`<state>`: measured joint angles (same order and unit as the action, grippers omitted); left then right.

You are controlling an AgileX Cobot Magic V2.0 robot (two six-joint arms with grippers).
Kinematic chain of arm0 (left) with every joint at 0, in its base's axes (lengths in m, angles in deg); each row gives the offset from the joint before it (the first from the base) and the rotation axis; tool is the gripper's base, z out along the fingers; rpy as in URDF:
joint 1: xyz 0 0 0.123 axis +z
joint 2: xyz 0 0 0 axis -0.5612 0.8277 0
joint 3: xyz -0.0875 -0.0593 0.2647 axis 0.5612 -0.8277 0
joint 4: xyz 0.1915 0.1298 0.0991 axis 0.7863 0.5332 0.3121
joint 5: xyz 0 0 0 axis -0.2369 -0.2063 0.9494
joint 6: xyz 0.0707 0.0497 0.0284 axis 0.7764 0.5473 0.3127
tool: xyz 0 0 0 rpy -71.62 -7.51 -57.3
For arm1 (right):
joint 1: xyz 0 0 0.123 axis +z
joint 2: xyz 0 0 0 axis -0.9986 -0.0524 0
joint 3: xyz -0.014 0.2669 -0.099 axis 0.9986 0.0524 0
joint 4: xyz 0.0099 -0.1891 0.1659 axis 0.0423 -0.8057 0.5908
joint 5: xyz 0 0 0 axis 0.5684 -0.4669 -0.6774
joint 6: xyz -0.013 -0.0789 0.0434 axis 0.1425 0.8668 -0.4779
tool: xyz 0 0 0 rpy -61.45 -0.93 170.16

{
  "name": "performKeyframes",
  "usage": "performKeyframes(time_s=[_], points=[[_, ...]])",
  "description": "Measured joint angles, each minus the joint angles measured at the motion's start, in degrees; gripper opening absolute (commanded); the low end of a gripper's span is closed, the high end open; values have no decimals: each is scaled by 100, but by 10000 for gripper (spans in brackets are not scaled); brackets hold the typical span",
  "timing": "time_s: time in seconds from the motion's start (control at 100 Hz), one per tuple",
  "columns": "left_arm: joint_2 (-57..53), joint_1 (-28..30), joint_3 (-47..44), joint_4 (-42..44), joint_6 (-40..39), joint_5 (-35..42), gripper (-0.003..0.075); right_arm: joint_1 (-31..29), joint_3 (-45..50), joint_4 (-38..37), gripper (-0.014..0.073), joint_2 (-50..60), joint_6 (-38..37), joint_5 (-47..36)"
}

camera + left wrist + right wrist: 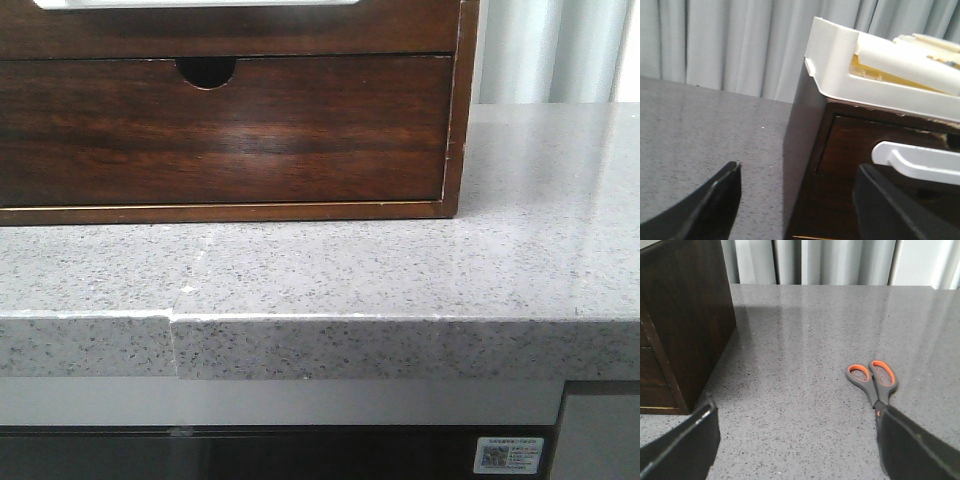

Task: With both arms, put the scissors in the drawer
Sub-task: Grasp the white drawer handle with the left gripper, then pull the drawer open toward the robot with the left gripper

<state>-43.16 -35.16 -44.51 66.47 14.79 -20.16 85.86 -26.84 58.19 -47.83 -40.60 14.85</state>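
The dark wooden cabinet (230,110) stands on the grey speckled counter (400,270), set back from the counter's front edge with a bare strip of stone before it and open counter past its right side. Its lower drawer front (220,130), the one with a half-round finger notch, sits flush. In the left wrist view a white tray with a rounded corner sits on top of that cabinet; its wall stands proud of the cabinet's top edge, and pale and yellow items lie inside — what they are cannot be told. A white handle (920,160) lies against the dark front below it.

The left gripper (800,200) hangs by the cabinet's corner with its dark fingers spread wide, nothing between them. The right gripper (795,440) is likewise spread wide and empty over open counter to the cabinet's right.

The scissors (874,380) lie flat on the counter, well apart from the cabinet — grey handles with orange-lined loops, blades hidden behind the right gripper's finger (910,445).
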Motion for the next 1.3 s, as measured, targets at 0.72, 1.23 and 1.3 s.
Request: performKeyframes(time_s=[0.72, 1.23, 1.3], points=[[2291, 0, 70, -6346, 2818, -1500, 407, 0, 0, 53, 579, 0, 0, -11], [4260, 0, 402, -7990, 4825, -2712, 407, 0, 0, 53, 579, 0, 0, -11], [4460, 0, 530, -7990, 4867, -2799, 407, 0, 0, 53, 579, 0, 0, -11]])
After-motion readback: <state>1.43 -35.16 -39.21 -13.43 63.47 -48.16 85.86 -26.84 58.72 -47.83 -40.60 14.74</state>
